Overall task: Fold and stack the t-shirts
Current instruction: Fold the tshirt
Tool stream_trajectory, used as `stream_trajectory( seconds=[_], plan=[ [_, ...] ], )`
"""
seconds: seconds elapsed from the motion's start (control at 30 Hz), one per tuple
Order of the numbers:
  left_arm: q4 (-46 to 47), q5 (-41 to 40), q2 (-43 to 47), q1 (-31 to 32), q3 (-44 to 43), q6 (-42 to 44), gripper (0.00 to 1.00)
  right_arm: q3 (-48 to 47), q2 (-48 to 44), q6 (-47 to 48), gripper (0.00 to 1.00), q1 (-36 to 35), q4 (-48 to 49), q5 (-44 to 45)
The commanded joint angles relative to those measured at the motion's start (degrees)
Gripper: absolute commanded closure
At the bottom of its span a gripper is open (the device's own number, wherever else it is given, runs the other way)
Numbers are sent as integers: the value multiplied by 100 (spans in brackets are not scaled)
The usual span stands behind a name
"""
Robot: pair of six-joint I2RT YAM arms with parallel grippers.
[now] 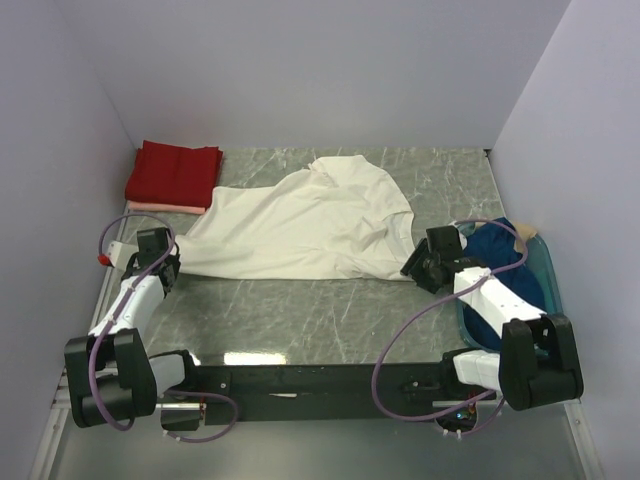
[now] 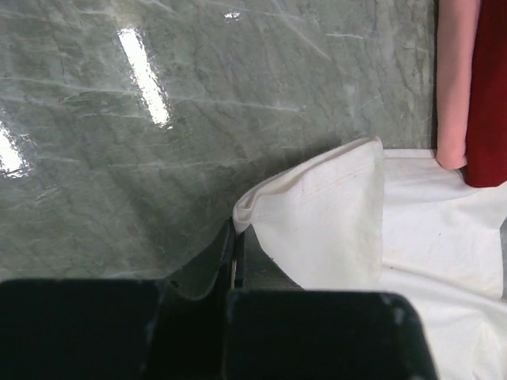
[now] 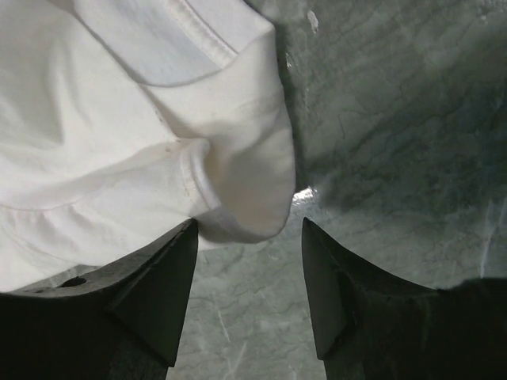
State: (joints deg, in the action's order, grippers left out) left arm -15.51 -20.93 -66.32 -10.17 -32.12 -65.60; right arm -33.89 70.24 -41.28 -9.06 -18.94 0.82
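The cream-white t-shirt [image 1: 300,225] lies spread and rumpled across the middle of the marble table. My left gripper [image 1: 165,262] is at its near left corner, and in the left wrist view this gripper [image 2: 236,233] is shut on a fold of the shirt's hem [image 2: 333,214]. My right gripper [image 1: 418,262] is at the shirt's near right corner. In the right wrist view it [image 3: 249,229] stands open, with the rolled cloth edge [image 3: 238,182] just ahead of the fingertips and touching the left finger [image 3: 162,285]. A folded red t-shirt [image 1: 172,173] rests on a pale pink one [image 1: 165,207] at the back left. The dark blue t-shirt [image 1: 495,275] is bunched in the basket.
The teal plastic basket [image 1: 548,275] sits at the right edge beside the right arm. Plain walls close in the table on the left, back and right. Purple cables loop off both arms. In the left wrist view the pink [image 2: 455,79] and red [image 2: 491,87] stack lies at the right edge.
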Motion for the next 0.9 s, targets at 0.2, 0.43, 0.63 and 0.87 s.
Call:
stream_trajectory(
  seconds=[0.2,0.43,0.63,0.87],
  plan=[
    [30,-78,-152,-55,-49,144,99,-328,-335,312,45,27,66,217],
    [92,-17,-214,-55,-40,179,99,-654,42,577,54,27,57,173],
    [83,1,-249,-55,-67,197,99,-724,376,630,61,36,74,59],
    [109,45,-285,-55,-75,215,99,-716,526,665,62,27,118,-64]
  ],
)
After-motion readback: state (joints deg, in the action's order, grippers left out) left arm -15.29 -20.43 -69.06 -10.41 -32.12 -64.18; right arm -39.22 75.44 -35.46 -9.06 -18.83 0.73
